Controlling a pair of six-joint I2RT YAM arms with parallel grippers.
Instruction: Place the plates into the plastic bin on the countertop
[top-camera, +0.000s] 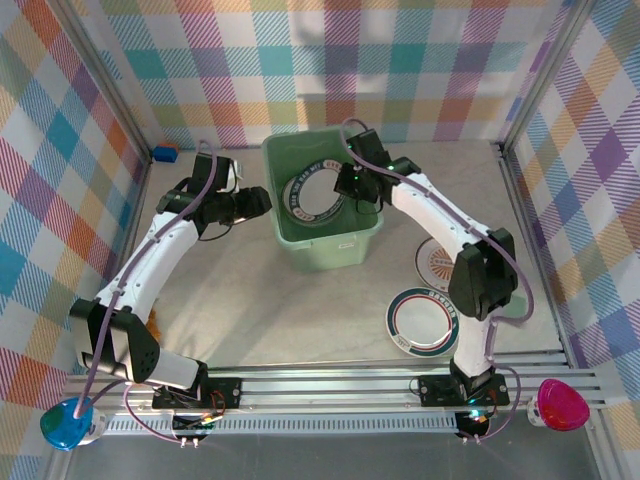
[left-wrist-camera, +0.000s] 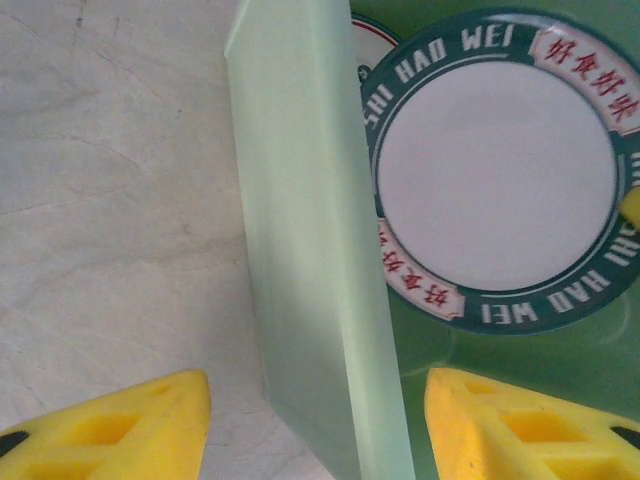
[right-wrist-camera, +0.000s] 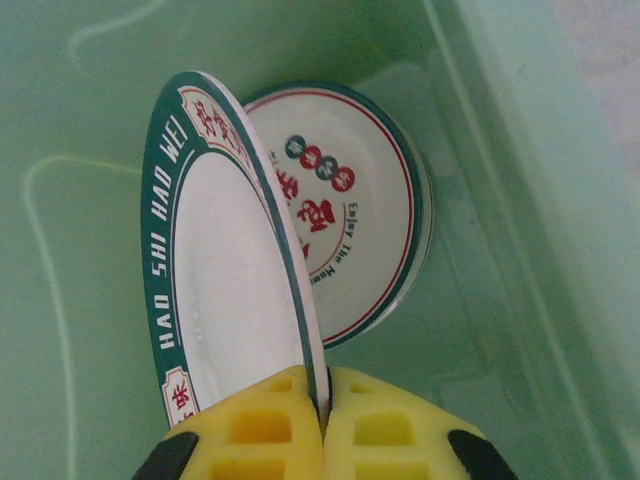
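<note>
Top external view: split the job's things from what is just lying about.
Job: mint-green rectangular plastic bin; tilted green-rimmed white plate in it; flat green-rimmed white plate on beige countertop; orange-centred white plate.
Lying about: small blue block; blue dome; pink dome.

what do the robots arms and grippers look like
Both are white shells with black joints and wrists; a thin lilac cable runs along the left arm and the right arm. The left gripper and right gripper have yellow block fingers with moulded recesses and black marks at the outer corners.
</note>
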